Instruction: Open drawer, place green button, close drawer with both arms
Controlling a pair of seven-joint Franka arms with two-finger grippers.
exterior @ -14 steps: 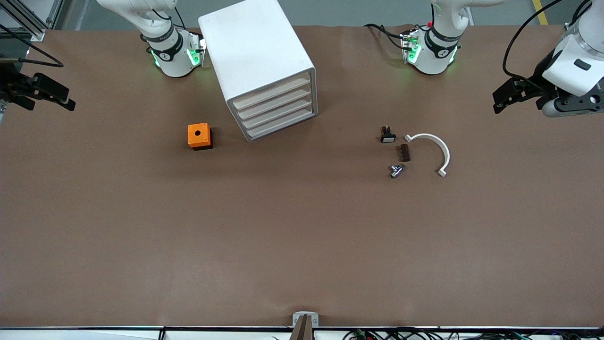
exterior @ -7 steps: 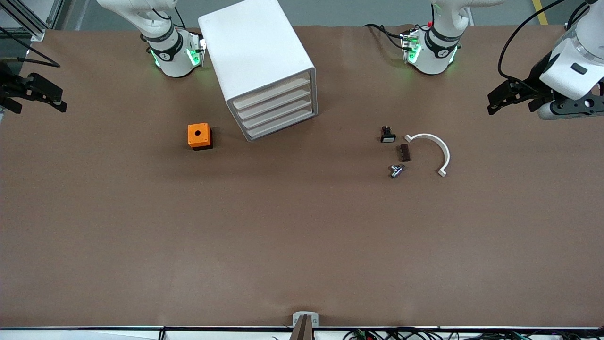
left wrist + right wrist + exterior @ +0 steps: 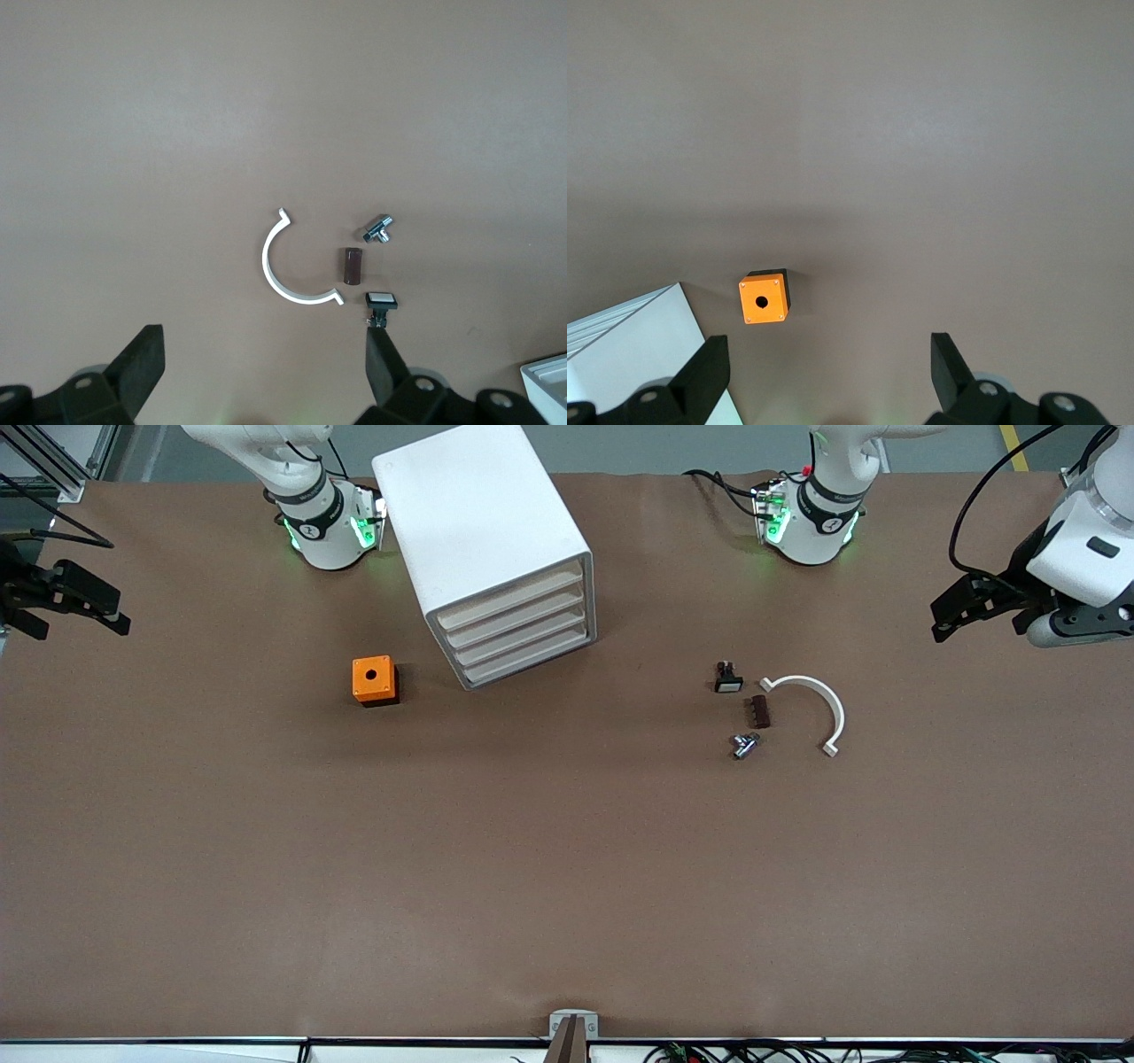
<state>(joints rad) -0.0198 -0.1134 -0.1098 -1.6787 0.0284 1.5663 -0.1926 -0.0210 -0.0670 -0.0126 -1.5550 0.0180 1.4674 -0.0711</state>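
At the table's (image 3: 567, 886) ends both claws, left (image 3: 950, 613) and right (image 3: 104, 609), hang spread; one should square up to the cabinet's (image 3: 496, 558) drawer front before pulling.

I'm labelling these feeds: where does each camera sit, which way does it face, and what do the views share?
Front view: high across the table, facing both bases; left end effector and right end effector hang open at the table's ends.
Left wrist view: looks down past its fingers at the white clip, also in the front view.
Right wrist view: looks down past its fingers at the orange box, also in the front view.
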